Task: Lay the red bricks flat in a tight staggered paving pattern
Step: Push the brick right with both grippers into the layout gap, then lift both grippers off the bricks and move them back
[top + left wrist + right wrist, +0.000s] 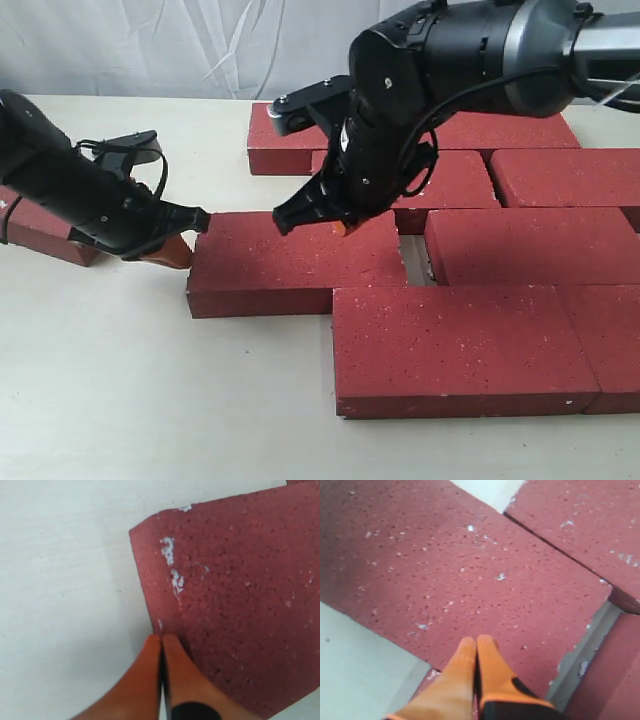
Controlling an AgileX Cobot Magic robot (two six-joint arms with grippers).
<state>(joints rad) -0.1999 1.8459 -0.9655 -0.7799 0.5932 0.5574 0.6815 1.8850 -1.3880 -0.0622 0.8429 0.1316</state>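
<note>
The red bricks [470,345] are laid flat on the pale table [120,400] in staggered rows, grouped towards the right of the exterior view. One jutting brick [290,265] of the middle row sticks out to the left, and a narrow gap is seen between its right end and the neighbouring brick [520,245].

The left gripper [197,222] is held low at the jutting brick's left end. Its orange fingers [150,670] are pressed together with nothing between them, and their tips are set against the brick's edge.

The right gripper [338,226] is lowered over the same brick's top face, towards its right half. Its fingers [492,670] are likewise closed on nothing. Whether the tips rest on the surface or hang just above it cannot be judged with certainty.

A stray brick [40,235] lies apart at the left edge of the exterior view, partly hidden by the left arm.
</note>
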